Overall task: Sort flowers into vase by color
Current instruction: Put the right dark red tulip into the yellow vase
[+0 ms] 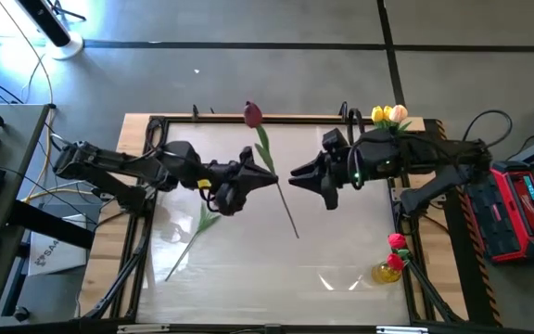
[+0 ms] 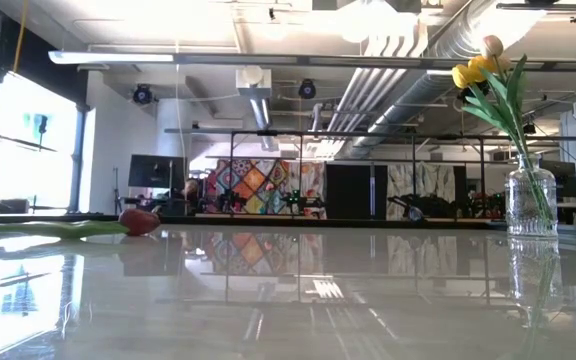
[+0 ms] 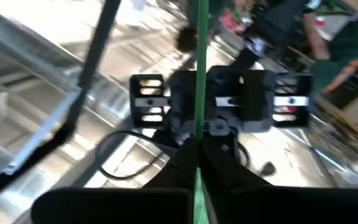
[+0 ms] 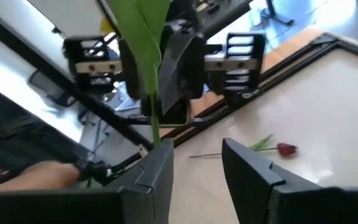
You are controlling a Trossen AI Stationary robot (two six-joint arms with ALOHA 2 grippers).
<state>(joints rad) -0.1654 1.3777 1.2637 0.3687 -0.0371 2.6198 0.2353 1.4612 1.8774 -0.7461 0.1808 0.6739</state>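
1. At the centre of the high view the left gripper [image 1: 265,179] is clamped shut on the stem of a dark maroon tulip [image 1: 253,114]. The head points to the top edge of the table [image 1: 248,278] and the stem runs down toward the middle of the frame. In the left wrist view the green stem passes straight up between the closed fingers [image 3: 180,163].

2. The right gripper [image 1: 297,173] faces it from just right of centre. Its fingers [image 4: 155,169] stand apart in the right wrist view, with the stem and a leaf at the edge of one finger. They are not closed on anything, and I cannot tell whether that finger touches the stem.

3. Already sorted, as far as can be seen: a glass vase [image 2: 531,196] at the upper right of the table holds yellow and peach tulips [image 1: 389,115]. A second spot at the lower right holds red-pink heads; its container is an amber glass vase.

4. Still loose: one flower [image 1: 193,237] lying flat at the lower left of the high view. The low view shows a reddish head [image 2: 140,221] on the table at left, probably the same one.

5. My judgement: the task is past halfway. The maroon tulip looks to be at a hand-over, and the loose flower has yet to be placed.
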